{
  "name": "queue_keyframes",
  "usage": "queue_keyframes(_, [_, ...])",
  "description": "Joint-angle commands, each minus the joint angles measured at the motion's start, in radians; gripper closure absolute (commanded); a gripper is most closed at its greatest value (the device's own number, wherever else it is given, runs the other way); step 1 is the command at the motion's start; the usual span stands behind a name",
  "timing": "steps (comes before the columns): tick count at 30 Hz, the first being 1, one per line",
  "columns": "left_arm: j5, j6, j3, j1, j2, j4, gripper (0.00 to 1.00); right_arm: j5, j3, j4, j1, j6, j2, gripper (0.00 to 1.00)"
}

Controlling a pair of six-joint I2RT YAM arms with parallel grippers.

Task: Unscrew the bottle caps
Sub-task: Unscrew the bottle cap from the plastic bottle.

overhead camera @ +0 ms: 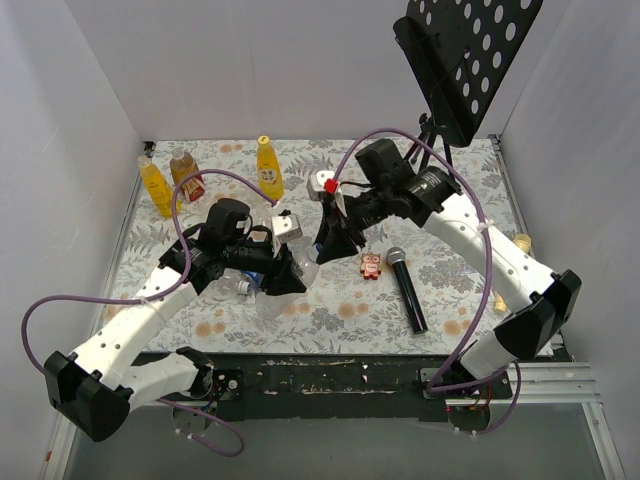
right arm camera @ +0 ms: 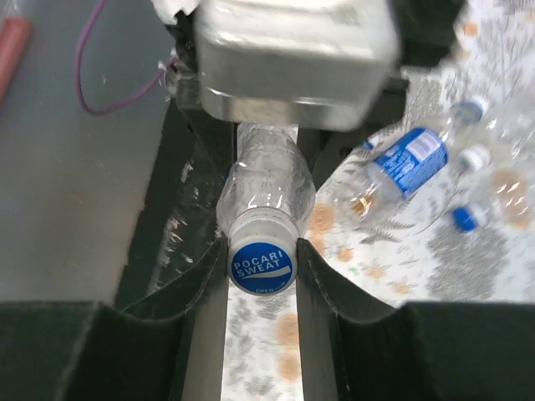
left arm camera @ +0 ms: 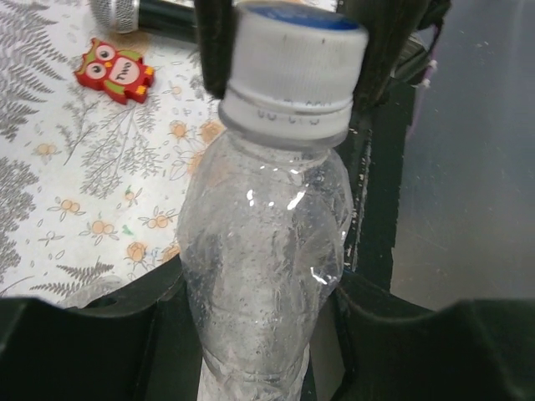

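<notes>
Bottle cap, white, blue-topped, on clear bottle

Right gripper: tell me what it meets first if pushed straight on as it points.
The cap, gripped between its fingers; pushing on, the right gripper would likely press the shoulder of the clear bottle, held by the left gripper.

Clear crumpled bottle (blue-topped cap on)

Cap top, on the clear bottle: "POCARI SWEAT", white on blue; smaller "OPEN" beneath.
Blue-labelled bottle, label: white print, too blurred to read.
Brown bottle, red label: too small to read.
</notes>
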Motion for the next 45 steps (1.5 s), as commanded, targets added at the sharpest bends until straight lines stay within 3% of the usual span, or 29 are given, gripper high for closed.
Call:
queue_keyframes(1, [0.036, 0.036, 0.035, 0.001, -0.005, -0.062, 1.00, -0.158, 0.249, -0.548, 0.082, -0.839, 0.058, 0.99])
queue_keyframes(3, [0.048, 0.042, 0.040, 0.001, -0.005, -0.062, 1.00, -0.017, 0.172, -0.548, 0.160, -1.108, -0.001, 0.99])
queue_keyframes(4, [0.053, 0.044, 0.043, 0.001, -0.007, -0.064, 1.00, 0.087, 0.121, -0.523, 0.213, -1.158, -0.034, 0.99])
queue_keyframes(6, [0.061, 0.046, 0.047, 0.001, -0.004, -0.065, 1.00, 0.191, 0.104, -0.465, 0.275, -1.145, -0.027, 0.99])
queue_keyframes(8, [0.061, 0.046, 0.052, 0.001, -0.001, -0.068, 1.00, 0.168, 0.204, -0.521, 0.281, -1.113, 0.038, 0.99])
queue_keyframes(11, [0.055, 0.047, 0.046, 0.001, -0.011, -0.073, 1.00, 0.154, 0.285, -0.503, 0.280, -0.989, 0.086, 0.95])
queue_keyframes(16, [0.045, 0.033, 0.014, 0.001, -0.039, -0.051, 1.00, 0.171, 0.159, -0.246, 0.265, -0.676, 0.008, 0.50])
queue_keyframes(18, [0.042, 0.029, 0.001, 0.001, -0.044, -0.045, 1.00, 0.142, 0.133, -0.171, 0.229, -0.562, -0.028, 0.38])
queue_keyframes(20, [0.038, 0.021, -0.009, 0.001, -0.050, -0.036, 1.00, 0.096, 0.137, -0.128, 0.182, -0.454, -0.039, 0.32])
queue_keyframes(26, [0.026, 0.009, -0.020, 0.001, -0.057, -0.021, 1.00, -0.048, 0.118, -0.052, 0.015, -0.156, -0.081, 0.31])
queue_keyframes(30, [0.022, 0.001, -0.023, 0.001, -0.057, -0.008, 1.00, -0.031, -0.013, 0.153, -0.051, 0.165, -0.138, 0.23])
queue_keyframes(32, [0.022, -0.001, -0.025, 0.001, -0.054, -0.004, 1.00, -0.022, -0.048, 0.181, -0.051, 0.226, -0.137, 0.15])
queue_keyframes(39, [0.018, -0.008, -0.028, 0.001, -0.048, 0.007, 1.00, 0.012, -0.039, 0.135, -0.025, 0.250, -0.051, 0.14])
queue_keyframes(42, [0.013, -0.010, -0.028, 0.001, -0.050, 0.010, 1.00, 0.027, -0.033, 0.132, -0.005, 0.240, -0.040, 0.24])
queue_keyframes(45, [0.007, -0.011, -0.028, 0.001, -0.048, 0.010, 1.00, 0.030, -0.007, 0.098, 0.002, 0.208, -0.025, 0.43])
